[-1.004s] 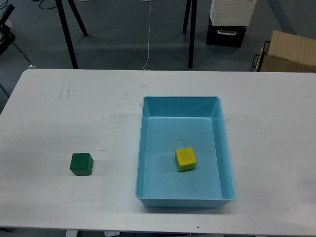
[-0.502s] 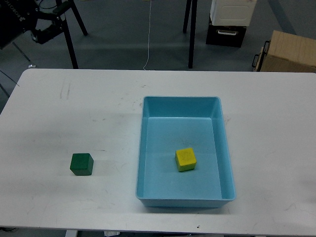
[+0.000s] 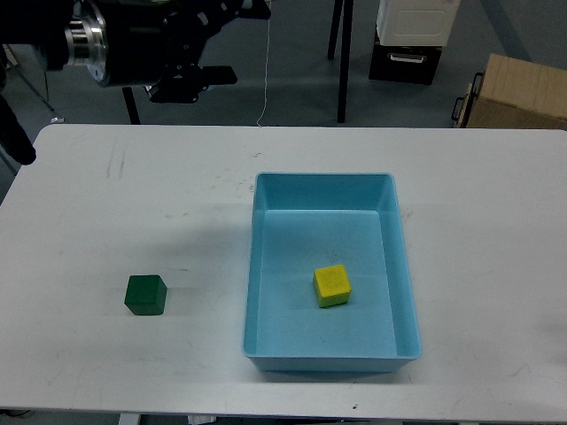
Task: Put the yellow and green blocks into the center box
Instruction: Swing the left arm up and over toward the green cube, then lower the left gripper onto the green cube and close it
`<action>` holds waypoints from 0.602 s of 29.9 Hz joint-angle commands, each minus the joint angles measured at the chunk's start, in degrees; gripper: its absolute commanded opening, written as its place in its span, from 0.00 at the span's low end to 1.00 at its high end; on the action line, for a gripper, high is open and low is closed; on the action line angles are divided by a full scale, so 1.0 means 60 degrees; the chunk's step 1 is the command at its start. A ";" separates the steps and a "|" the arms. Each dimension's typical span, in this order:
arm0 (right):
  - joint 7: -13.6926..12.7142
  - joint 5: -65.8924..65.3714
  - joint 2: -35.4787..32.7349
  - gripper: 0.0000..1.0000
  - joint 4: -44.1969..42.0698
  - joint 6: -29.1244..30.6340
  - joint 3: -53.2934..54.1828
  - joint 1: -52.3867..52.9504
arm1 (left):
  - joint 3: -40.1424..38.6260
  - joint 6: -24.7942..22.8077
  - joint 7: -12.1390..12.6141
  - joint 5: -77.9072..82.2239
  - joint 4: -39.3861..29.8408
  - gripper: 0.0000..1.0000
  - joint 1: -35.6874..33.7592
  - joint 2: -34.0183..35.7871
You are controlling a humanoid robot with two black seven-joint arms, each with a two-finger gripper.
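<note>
A yellow block (image 3: pixel 332 285) lies inside the light blue box (image 3: pixel 266 266) in the middle of the white table. A green block (image 3: pixel 145 295) sits on the table to the left of the box, apart from it. My left gripper (image 3: pixel 232 42) is at the top left, above the table's far edge and far from the green block. Its two black fingers stand apart, open and empty. My right gripper is out of view.
The white table (image 3: pixel 496 266) reaches the frame's sides. Behind it on the floor stand black stand legs (image 3: pixel 344 62), a black and white case (image 3: pixel 409 40) and a wooden cabinet (image 3: pixel 518 93) at the back right.
My left arm has swung in from the upper left corner toward the right and now fills much of the top left. Both blocks and the box have stayed in place.
</note>
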 commanded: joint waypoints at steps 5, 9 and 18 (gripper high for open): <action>-0.0028 0.0001 -0.0015 0.97 -0.0046 0.0000 0.0017 -0.0047 | 0.1433 -0.0101 -0.0107 0.2083 -0.0685 1.00 0.0935 0.0199; -0.0028 0.0001 -0.0015 0.97 -0.0046 0.0000 0.0031 -0.0033 | 0.1610 -0.0658 -0.0108 0.2696 -0.0685 1.00 0.1914 0.0434; -0.0058 -0.0014 -0.0059 0.97 -0.0221 0.0000 0.0075 -0.0033 | 0.1581 -0.0497 -0.0078 0.3152 0.0383 1.00 0.2972 0.0347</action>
